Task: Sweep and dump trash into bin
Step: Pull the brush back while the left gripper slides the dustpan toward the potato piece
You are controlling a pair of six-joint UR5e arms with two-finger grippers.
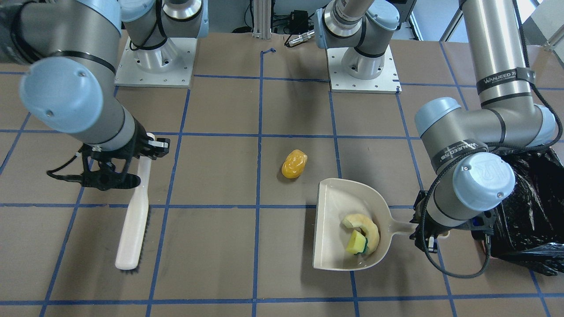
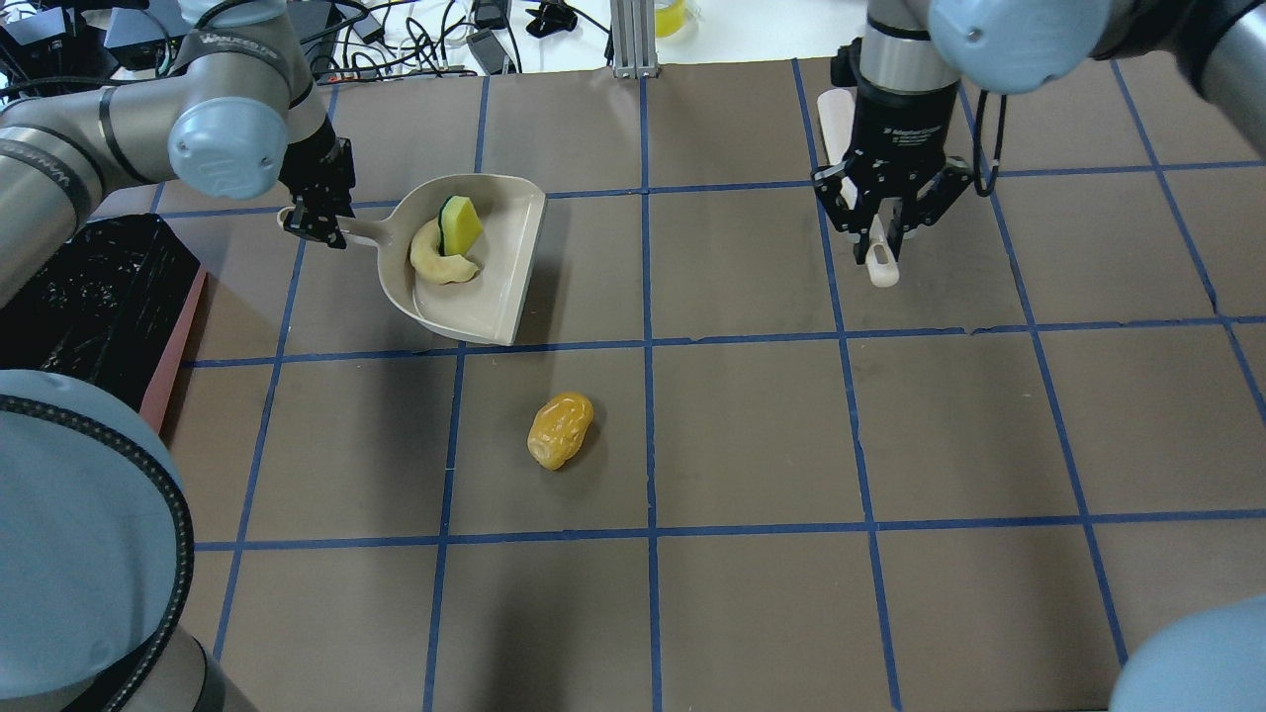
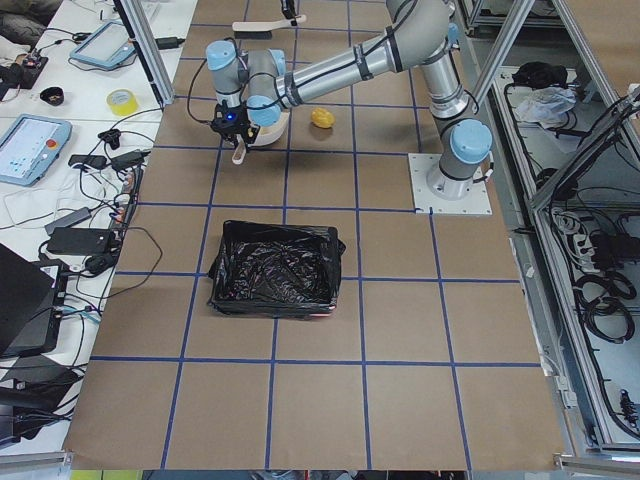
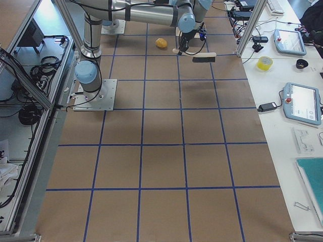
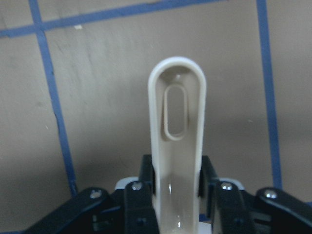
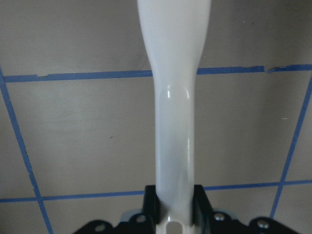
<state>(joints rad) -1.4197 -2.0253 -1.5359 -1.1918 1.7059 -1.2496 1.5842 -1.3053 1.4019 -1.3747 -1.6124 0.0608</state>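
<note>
The amber-yellow lumpy piece lies alone on the table, also in the overhead view. The cream crescent slice and the yellow-and-green sponge block sit inside the beige dustpan. My left gripper is shut on the dustpan's handle. My right gripper is shut on the handle of a white brush. The bin, lined with a black bag, stands beside the left arm.
The table is brown paper with a blue tape grid. The two arm bases stand at the robot's edge. The brush is far from the amber piece, on the side faced by the dustpan's open mouth.
</note>
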